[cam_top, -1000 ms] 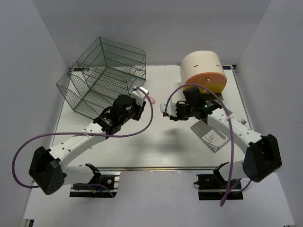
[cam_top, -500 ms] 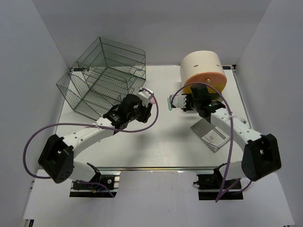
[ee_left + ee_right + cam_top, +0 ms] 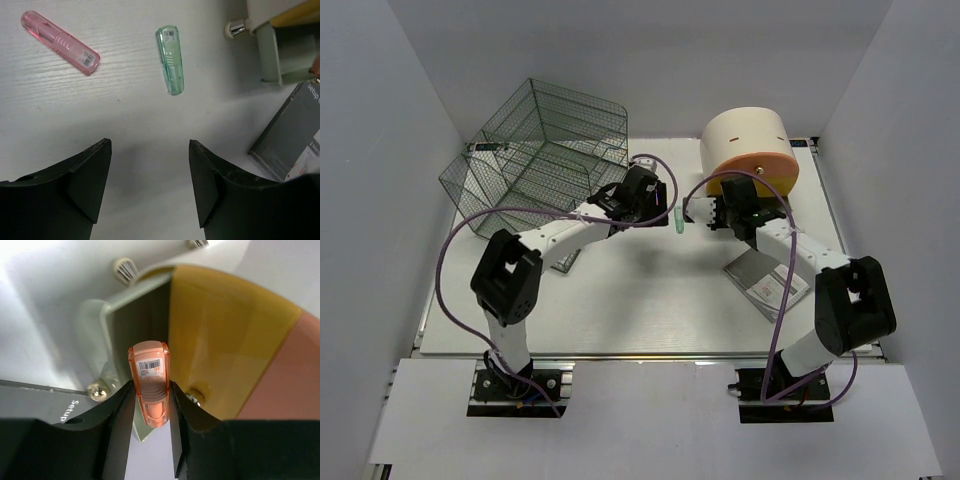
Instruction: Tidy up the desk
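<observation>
- Currently left gripper (image 3: pixel 150 144) jaws stand spread and empty; green highlighter (image 3: pixel 170 60) lies just ahead of them on the desk (image 3: pixel 125 120).
- Meanwhile right gripper (image 3: pixel 151 386) jaws pinch an orange highlighter (image 3: pixel 149 365).

Bench (image 3: pixel 650 310), centre and lower half of top view: bare, wide passage. Upper left: wire-mesh cage (image 3: pixel 535 165) blocks. Upper right: cream-and-orange drawer box (image 3: pixel 750 150) blocks. Narrow gap between them holds green highlighter (image 3: pixel 677 218). Booklet (image 3: pixel 767 283) flat at right, low obstacle. Right gripper (image 3: pixel 150 390) clamping orange highlighter (image 3: pixel 149 365) close before drawer box opening, little side room. Pink highlighter (image 3: pixel 60 42) upper left in left wrist view.
</observation>
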Action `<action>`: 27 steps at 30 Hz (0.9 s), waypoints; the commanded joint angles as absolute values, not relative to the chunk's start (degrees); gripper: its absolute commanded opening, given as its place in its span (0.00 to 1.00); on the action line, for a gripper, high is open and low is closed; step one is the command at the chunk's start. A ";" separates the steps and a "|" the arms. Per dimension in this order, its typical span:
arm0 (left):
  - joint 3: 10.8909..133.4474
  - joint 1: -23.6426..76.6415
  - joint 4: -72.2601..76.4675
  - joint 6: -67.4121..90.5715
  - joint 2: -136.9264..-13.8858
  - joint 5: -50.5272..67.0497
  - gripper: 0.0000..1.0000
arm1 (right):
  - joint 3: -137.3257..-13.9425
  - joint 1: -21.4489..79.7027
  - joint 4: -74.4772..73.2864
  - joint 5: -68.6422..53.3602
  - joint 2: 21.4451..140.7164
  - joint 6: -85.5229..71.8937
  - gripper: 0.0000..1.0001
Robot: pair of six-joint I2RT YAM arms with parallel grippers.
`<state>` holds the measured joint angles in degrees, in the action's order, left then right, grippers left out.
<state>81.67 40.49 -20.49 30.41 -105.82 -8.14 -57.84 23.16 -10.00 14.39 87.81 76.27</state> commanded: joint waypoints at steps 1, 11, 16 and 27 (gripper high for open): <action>84.81 39.38 -24.18 39.54 -107.49 -9.94 0.73 | -60.82 21.97 -6.68 14.06 87.10 76.20 0.37; 92.18 35.43 -25.65 52.90 -116.18 -5.27 0.71 | -58.98 18.81 -6.77 5.21 80.43 66.29 0.58; 101.76 34.89 -30.84 56.25 -121.89 -9.49 0.61 | -54.51 17.14 -2.41 -9.12 66.91 41.01 0.01; 112.42 34.89 -42.98 59.06 -131.31 -23.28 0.64 | -34.72 13.98 10.10 -28.83 49.48 9.32 0.00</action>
<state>111.26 34.76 -39.16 57.71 -132.29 -17.32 -36.07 15.16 4.99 -23.20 50.04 16.84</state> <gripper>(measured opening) 0.633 0.019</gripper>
